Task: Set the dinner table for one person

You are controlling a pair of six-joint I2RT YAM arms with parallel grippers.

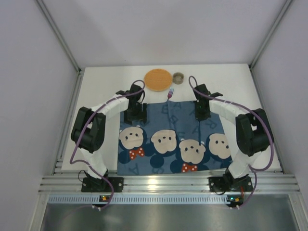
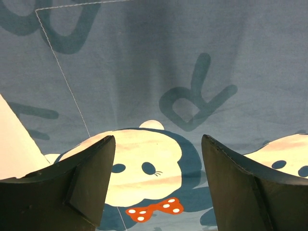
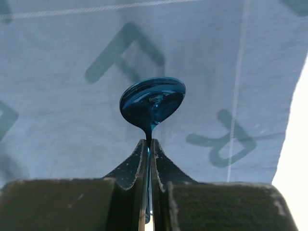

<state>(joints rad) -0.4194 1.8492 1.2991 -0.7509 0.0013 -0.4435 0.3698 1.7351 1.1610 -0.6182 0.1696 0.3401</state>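
Top view: the white surface [image 1: 101,82] carries a mat [image 1: 166,120] near the arms. A plate [image 1: 158,79], cup [image 1: 178,77] and fork [image 1: 170,92] sit toward its far edge. It looks rigid, flat and fixed, something to lay items on rather than grasp.

Left wrist: the left end effector [image 2: 158,139] hangs over the mat, jaws wide apart and empty.

Right wrist: the right end effector [image 3: 148,144] is clamped on the handle of a spoon [image 3: 153,101]. The spoon is probably light, stiff and slippery, so gripping the handle suits it.
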